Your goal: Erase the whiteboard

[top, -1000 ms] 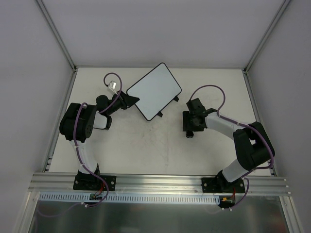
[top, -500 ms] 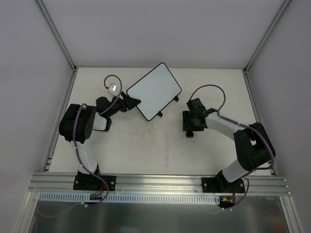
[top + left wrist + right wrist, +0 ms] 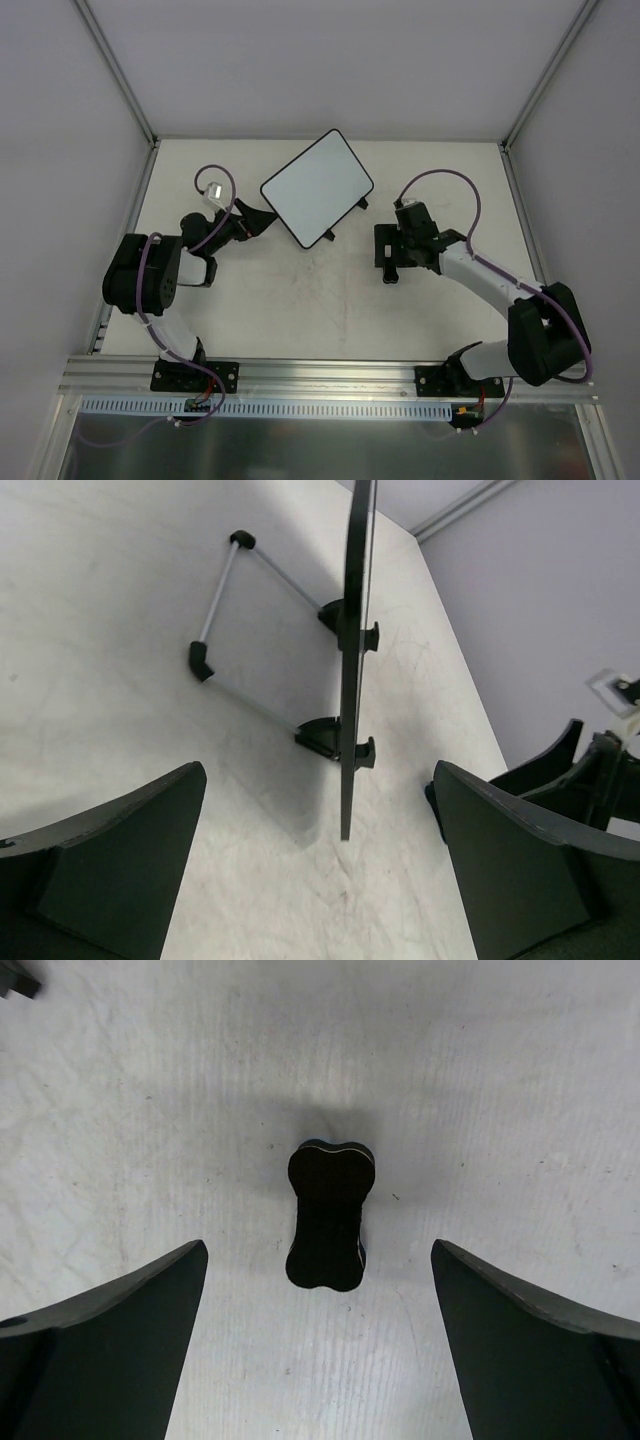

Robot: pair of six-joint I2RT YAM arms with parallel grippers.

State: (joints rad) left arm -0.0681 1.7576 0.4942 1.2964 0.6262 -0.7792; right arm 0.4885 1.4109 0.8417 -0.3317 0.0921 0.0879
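White and plain-faced, the whiteboard [image 3: 317, 187] stands at the far middle of the table [image 3: 300, 310] in the top view. The left gripper [image 3: 258, 217] has drawn back from its left edge, elbow folded, jaws now spread. The right gripper [image 3: 388, 255] has opened too, its arm reaching left over the eraser [image 3: 391, 278]. Left wrist: the board is edge-on between wide fingers, untouched. Right wrist: the bone-shaped black eraser lies free between parted fingers.

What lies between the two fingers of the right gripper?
A small black eraser lies on the table, between the open fingers, touching neither; the right wrist view shows it.
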